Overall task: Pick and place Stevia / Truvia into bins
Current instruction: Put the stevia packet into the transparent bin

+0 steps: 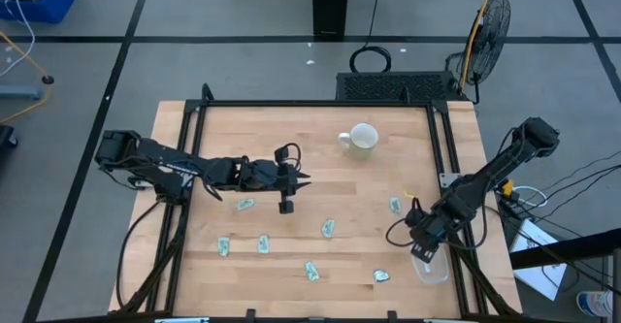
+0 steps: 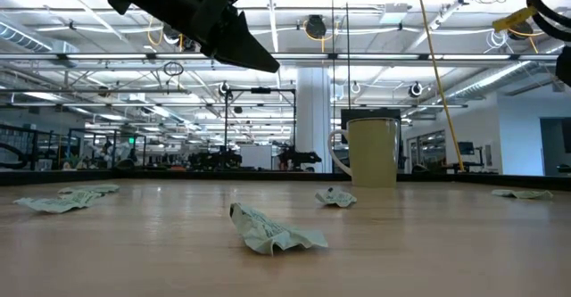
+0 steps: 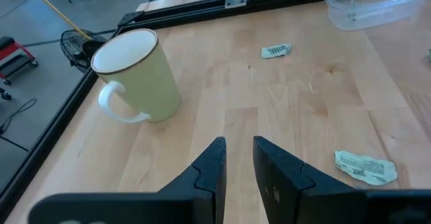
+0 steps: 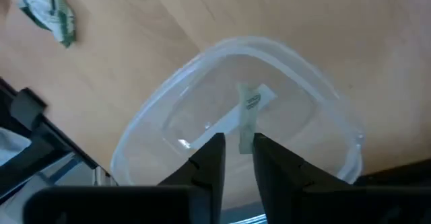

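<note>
sachets on table: 7 (image 1: 245,205) | tub: 1 (image 1: 430,268), 1 sachet (image 4: 250,113) inside | mug: 1 (image 1: 361,141), 12 o'clock | right gripper (image 4: 236,158): over tub, slightly open, sachet between tips | left gripper (image 1: 296,179): narrow gap, empty

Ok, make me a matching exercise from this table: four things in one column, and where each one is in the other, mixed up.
Things:
1. mug
2. clear tub
3. left gripper
4. right gripper

Places:
A. above the tub
B. far side of the table, standing upright
C. near right corner of the table
D. over the middle of the table, holding nothing

Pairs: 1-B, 2-C, 3-D, 4-A
</note>
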You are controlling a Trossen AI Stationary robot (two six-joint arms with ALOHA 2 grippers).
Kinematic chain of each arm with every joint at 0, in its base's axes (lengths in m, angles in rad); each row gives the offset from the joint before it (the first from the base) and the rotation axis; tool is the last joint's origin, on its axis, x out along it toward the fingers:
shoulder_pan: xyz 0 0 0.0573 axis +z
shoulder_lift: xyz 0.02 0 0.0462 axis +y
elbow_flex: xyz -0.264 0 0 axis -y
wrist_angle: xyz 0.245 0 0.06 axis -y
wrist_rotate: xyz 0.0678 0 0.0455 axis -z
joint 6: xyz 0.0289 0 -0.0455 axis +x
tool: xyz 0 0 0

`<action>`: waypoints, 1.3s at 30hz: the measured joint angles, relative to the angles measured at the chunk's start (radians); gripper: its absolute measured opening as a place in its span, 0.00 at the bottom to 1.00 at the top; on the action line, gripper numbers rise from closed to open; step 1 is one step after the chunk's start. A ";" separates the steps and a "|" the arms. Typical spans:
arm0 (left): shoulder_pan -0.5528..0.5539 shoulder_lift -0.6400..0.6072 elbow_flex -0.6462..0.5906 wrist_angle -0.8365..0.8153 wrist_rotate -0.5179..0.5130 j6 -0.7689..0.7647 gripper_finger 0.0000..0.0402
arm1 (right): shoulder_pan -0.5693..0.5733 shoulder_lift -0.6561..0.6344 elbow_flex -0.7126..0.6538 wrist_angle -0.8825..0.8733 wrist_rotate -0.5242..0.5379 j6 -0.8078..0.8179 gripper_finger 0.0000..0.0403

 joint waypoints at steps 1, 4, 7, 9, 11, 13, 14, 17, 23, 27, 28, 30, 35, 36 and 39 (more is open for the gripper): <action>0.000 0.000 0.000 0.000 0.000 0.002 0.20 | 0.000 0.000 0.000 0.013 0.000 -0.007 0.20; 0.000 0.000 0.000 0.000 0.000 0.002 0.20 | -0.002 -0.005 0.000 0.082 0.001 -0.071 0.20; 0.000 0.000 0.000 0.001 0.000 0.016 0.20 | -0.016 -0.021 0.000 0.161 0.000 -0.094 0.19; 0.000 0.000 0.000 0.001 0.000 0.021 0.20 | -0.023 -0.042 0.000 0.236 -0.001 -0.090 0.18; 0.001 0.000 0.000 0.001 -0.001 0.021 0.20 | -0.029 -0.071 0.001 0.315 -0.003 -0.091 0.17; 0.001 0.000 0.000 0.001 -0.003 0.021 0.20 | -0.040 -0.104 0.001 0.370 -0.002 -0.102 0.15; 0.001 0.000 0.000 0.001 -0.003 0.021 0.20 | -0.045 -0.119 0.001 0.389 0.003 -0.104 0.15; 0.001 0.000 0.000 0.002 -0.004 0.030 0.20 | -0.062 -0.164 0.001 0.366 0.055 -0.136 0.13; 0.001 0.000 0.000 0.002 -0.004 0.055 0.20 | -0.140 -0.209 0.001 0.220 0.290 -0.369 0.13; 0.001 0.000 0.000 0.000 -0.004 0.055 0.20 | -0.212 -0.200 0.001 0.108 0.527 -0.537 0.16; 0.001 0.000 0.000 -0.001 -0.004 0.055 0.20 | -0.230 -0.191 0.001 0.080 0.557 -0.575 0.17; 0.001 0.000 0.000 -0.007 -0.004 0.049 0.20 | -0.267 -0.169 -0.008 0.054 0.575 -0.637 0.19; 0.001 0.000 0.000 -0.012 -0.003 0.028 0.20 | -0.313 -0.105 -0.121 0.226 0.457 -0.759 0.25; 0.001 0.000 0.000 -0.014 0.002 0.029 0.20 | -0.316 -0.095 -0.145 0.278 0.433 -0.789 0.26; 0.001 0.000 0.000 -0.015 0.011 0.050 0.20 | -0.317 -0.068 -0.189 0.352 0.414 -0.847 0.29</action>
